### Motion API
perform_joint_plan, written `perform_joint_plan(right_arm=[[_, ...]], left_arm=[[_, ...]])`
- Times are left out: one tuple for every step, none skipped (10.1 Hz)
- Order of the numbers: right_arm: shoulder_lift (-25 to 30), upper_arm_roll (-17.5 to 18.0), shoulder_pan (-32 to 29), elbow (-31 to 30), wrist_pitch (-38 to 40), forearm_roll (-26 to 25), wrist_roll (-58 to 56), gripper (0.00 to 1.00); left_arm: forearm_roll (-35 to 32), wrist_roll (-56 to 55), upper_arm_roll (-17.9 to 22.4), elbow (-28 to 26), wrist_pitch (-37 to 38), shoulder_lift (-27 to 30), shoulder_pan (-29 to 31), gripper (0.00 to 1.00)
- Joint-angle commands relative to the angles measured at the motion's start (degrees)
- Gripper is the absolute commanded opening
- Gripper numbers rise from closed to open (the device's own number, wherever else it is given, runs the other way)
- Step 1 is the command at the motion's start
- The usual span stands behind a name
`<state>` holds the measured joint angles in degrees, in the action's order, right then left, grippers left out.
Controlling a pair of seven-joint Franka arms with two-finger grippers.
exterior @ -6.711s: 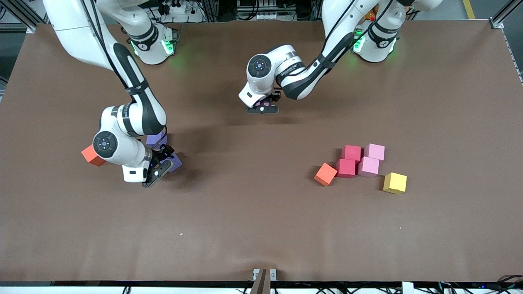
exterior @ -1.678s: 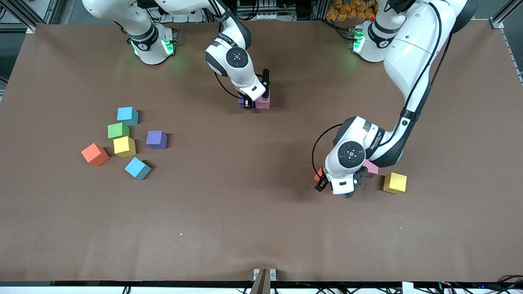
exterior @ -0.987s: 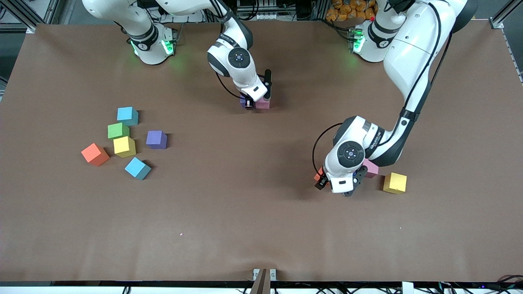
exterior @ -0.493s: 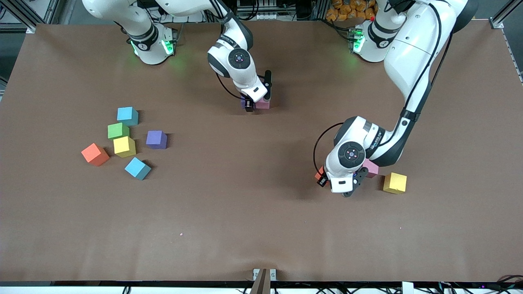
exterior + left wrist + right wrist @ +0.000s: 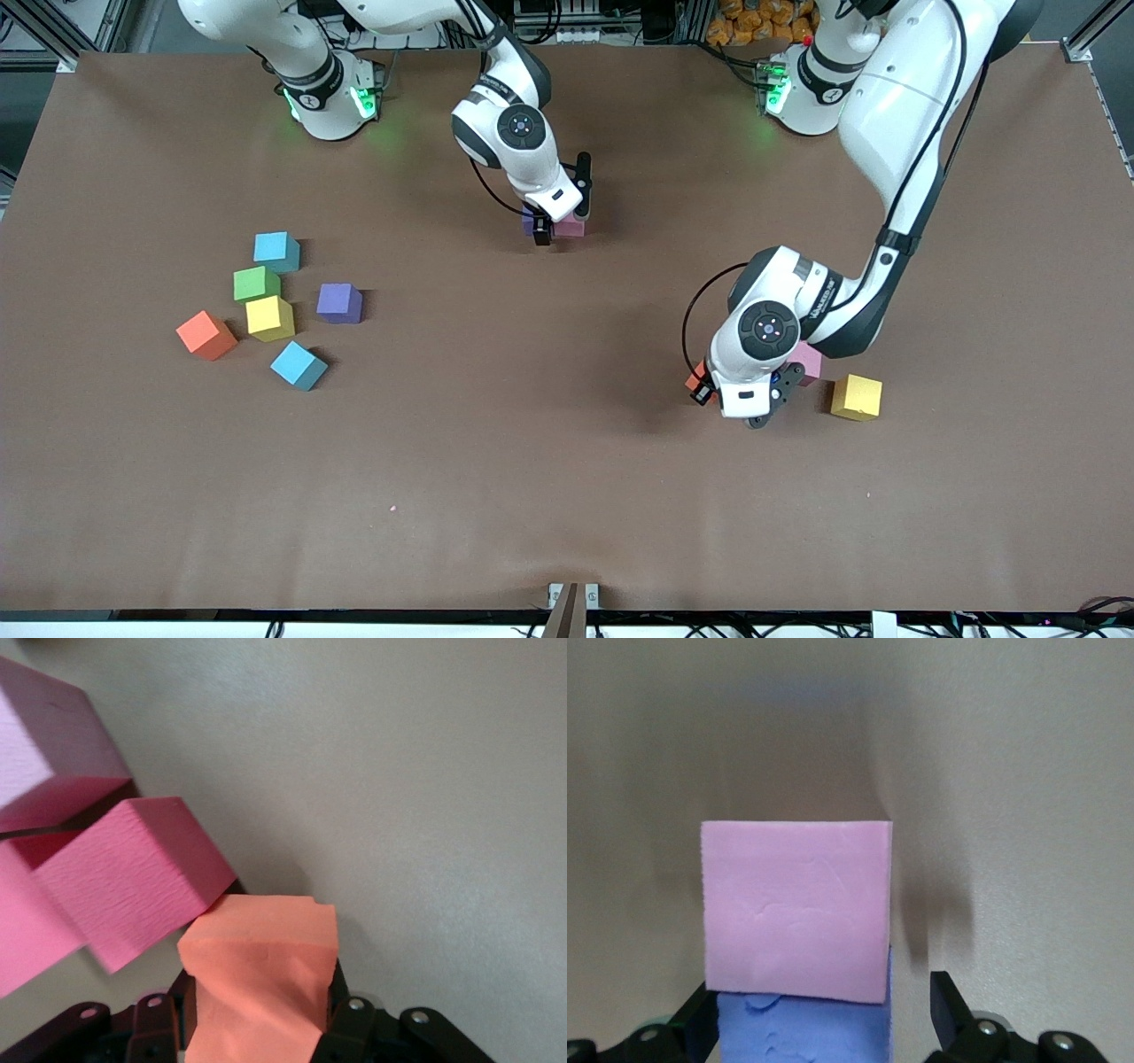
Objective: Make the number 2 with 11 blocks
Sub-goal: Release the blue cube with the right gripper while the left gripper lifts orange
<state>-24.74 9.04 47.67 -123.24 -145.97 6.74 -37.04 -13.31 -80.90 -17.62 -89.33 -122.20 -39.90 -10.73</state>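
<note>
While the left arm (image 5: 895, 133) hides most red and pink blocks (image 5: 124, 886), its left gripper (image 5: 257, 1028) clenches an orange block (image 5: 261, 979). Released, the right gripper (image 5: 824, 1019) straddles a purple block (image 5: 802, 1028) touching a half-hidden pink block (image 5: 571, 228).

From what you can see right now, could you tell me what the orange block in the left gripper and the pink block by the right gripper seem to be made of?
The orange block, pinched in the left gripper, looks like soft matte foam: its sides dent inward and one edge is notched. The pink block at the open right gripper also looks like foam, probably dense: dull, glare-free, with faint creases and slightly fuzzy edges.
</note>
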Motion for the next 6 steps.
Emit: perform_joint_plan(right_arm=[[4.8,-0.6,0.7,-0.6,4.1,-0.6,1.0,1.0],[6.7,-0.7,0.6,-0.7,6.4,-0.6,1.2,1.0],[8.9,-0.9,0.1,-1.6,7.6,-0.7,1.0,1.0],[10.7,-1.6,-1.1,-3.0,7.8,-0.7,0.6,1.0],[11.5,-1.8,-2.5,-3.5,8.9,-0.7,0.7,1.0],[12.8,-1.8,-5.4,-3.3,11.2,-0.7,0.7,1.0]], left_arm=[[3.6,-1.4,-1.4,-2.1,3.4,4.1,-0.2,0.48],[3.9,-3.5,-2.3,-2.2,4.2,4.5,-0.3,0.49],[3.9,-6.5,-3.8,-2.2,4.6,4.5,-0.2,0.49],[3.9,-10.1,-5.0,-2.7,4.6,4.5,-0.2,0.49],[3.9,-13.5,-6.2,-3.1,4.6,4.5,-0.2,0.49],[3.9,-16.4,-7.3,-3.8,4.5,4.5,0.0,0.49]])
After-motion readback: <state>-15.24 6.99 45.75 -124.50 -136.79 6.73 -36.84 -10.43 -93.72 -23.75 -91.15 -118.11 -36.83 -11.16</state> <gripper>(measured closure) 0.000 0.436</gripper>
